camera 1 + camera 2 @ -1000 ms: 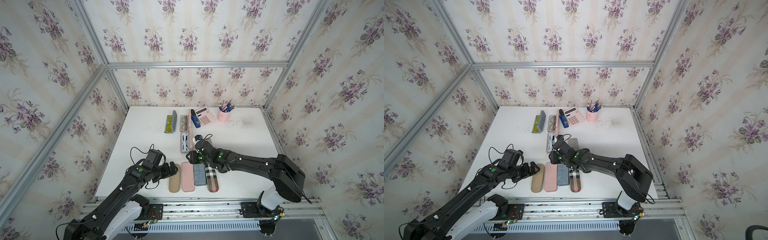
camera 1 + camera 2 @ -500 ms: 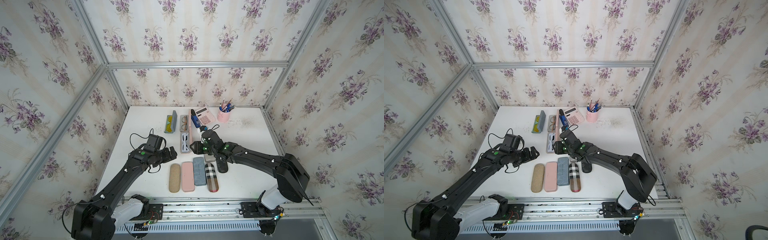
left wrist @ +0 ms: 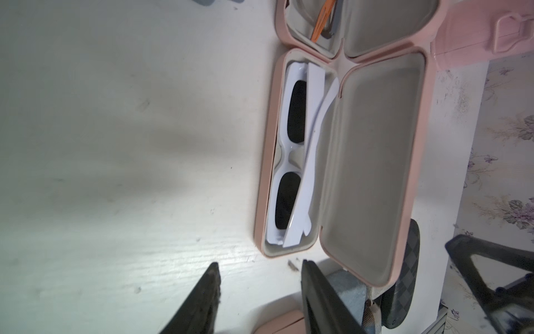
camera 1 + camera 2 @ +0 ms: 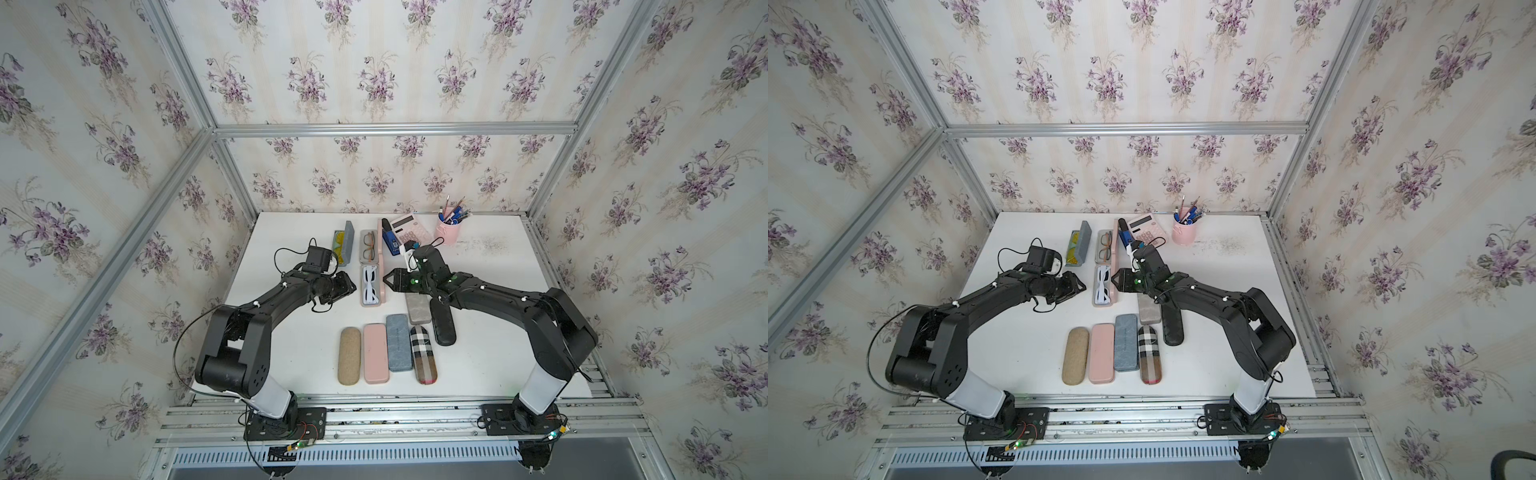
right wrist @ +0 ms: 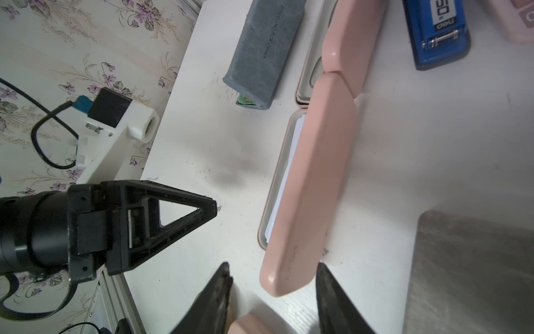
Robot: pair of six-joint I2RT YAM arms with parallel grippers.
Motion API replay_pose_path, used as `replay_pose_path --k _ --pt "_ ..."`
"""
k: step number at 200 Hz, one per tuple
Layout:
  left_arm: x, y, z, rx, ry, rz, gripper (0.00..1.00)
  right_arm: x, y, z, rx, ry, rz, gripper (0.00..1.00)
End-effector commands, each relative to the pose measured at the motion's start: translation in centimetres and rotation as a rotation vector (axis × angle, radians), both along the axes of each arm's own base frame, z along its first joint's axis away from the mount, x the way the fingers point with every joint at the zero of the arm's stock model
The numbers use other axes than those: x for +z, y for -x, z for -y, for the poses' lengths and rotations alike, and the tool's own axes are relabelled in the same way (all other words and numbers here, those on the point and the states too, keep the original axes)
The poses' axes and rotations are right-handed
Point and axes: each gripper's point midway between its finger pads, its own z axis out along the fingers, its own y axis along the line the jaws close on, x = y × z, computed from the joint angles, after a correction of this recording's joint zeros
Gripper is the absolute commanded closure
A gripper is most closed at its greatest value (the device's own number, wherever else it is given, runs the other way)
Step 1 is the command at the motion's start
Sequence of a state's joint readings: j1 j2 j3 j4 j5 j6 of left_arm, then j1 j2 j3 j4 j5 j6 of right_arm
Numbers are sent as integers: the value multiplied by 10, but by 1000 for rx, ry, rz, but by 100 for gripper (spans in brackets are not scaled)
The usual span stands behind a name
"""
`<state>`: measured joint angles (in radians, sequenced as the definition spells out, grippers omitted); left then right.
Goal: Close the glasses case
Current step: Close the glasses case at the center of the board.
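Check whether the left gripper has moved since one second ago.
Yes. The left gripper moved away from the tan oval closed case in the front row, toward the back wall; it is now beside the open pink case with white sunglasses.

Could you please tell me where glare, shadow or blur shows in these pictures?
In both top views the light is even, with faint shadows on the table, and the frame rails splay from wide-angle distortion. In the left wrist view a glare patch brightens the table beside the left gripper. In the right wrist view the grey case is blurred, while the pink case lid is sharp.
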<state>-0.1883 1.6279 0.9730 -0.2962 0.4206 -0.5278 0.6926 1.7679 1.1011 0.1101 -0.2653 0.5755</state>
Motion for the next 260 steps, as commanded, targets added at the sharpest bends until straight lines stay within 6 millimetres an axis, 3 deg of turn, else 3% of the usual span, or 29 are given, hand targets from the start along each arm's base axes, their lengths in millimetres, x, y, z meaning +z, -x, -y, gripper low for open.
replay_pose_path --k 1,44,86,159,260 --pt "2 -23 7 -22 12 38 53 -1 -6 -5 21 -24 11 53" --pt "-22 -43 9 -28 -16 -18 62 -7 -11 -9 33 -40 11 55" --pt "-29 -52 19 -55 -17 -27 65 -11 -13 -11 38 -36 7 57" --pt "-50 -53 24 -73 -53 -82 72 -16 -11 -9 38 -54 6 61" --pt "-55 -52 23 -74 -76 -86 78 -24 -16 -19 59 -78 -16 64"
